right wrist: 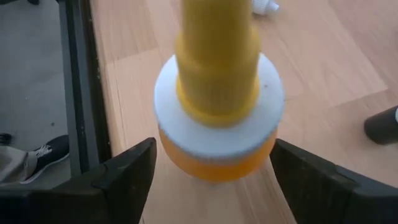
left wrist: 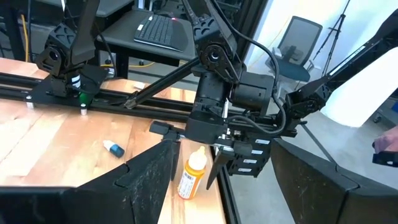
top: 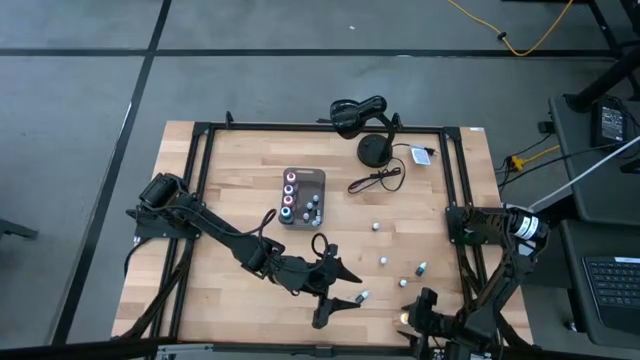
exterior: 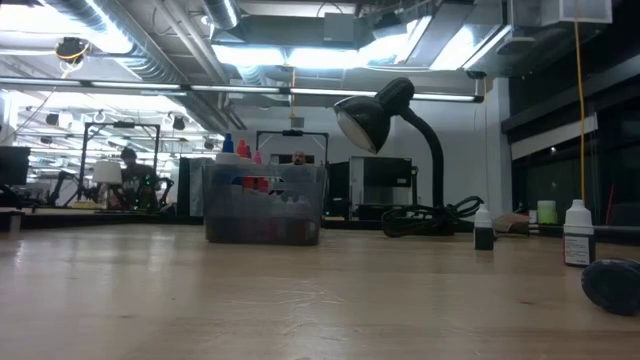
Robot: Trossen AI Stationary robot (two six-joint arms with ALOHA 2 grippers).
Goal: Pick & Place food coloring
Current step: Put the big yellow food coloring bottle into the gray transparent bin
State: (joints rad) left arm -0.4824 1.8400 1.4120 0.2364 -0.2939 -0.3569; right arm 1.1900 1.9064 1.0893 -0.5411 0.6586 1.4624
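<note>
Bottles are sitting in the tray [top: 303, 196] at the table's middle, with more [top: 382, 261] scattered loose on the wood to its right. The left gripper [top: 337, 290] is held up high near the front edge, fingers spread, a blue-capped bottle [left wrist: 114, 148] lying just beside it. The right gripper [top: 412, 318] is hovering over the front right corner, its fingers [right wrist: 121, 177] standing open around an upright orange bottle [right wrist: 217, 99], not touching it.

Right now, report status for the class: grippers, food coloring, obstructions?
Right gripper open, straddling upright orange bottle at table edge. Left gripper open, empty, facing it. Nothing blocking.
</note>
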